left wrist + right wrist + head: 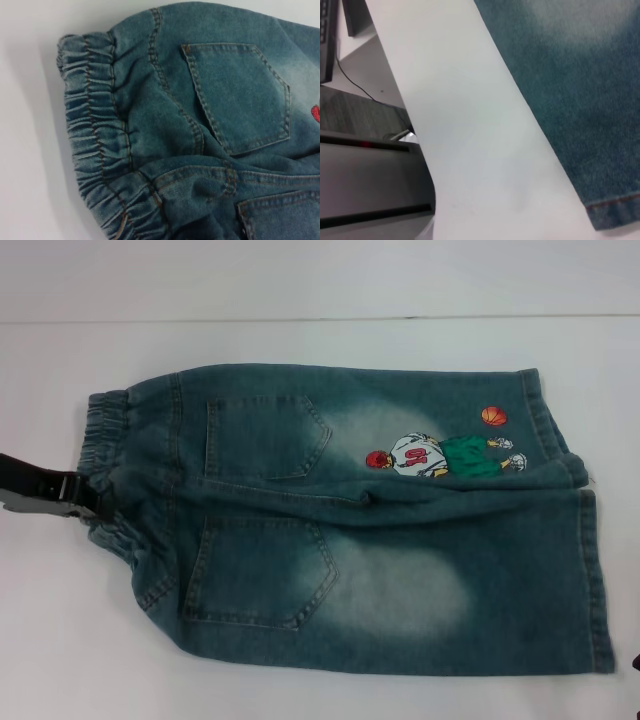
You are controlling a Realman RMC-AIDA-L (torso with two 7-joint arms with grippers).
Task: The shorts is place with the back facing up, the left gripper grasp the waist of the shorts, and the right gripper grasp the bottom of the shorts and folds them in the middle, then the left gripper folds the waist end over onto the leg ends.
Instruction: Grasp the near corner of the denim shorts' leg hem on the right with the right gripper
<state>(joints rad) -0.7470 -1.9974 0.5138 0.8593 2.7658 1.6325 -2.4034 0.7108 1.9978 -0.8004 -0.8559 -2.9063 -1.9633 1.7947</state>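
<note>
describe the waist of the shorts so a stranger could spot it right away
On the white table lie denim shorts, spread flat. The waist is their short edge at the robot's left, where the left end effector sits; it alone is puckered and ruffled, unlike the flat-hemmed leg openings opposite.

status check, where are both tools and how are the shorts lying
Left tool at the waist, grip unconfirmed. Right tool barely in view at the near right edge. Shorts flat, back up, unfolded. Nothing in the way.

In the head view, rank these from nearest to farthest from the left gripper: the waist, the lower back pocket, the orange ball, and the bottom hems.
From the left gripper:
1. The waist, right at the gripper, on the shorts' left edge.
2. The lower back pocket, mid-left.
3. The orange ball, upper right.
4. The bottom, far right edge.
</note>
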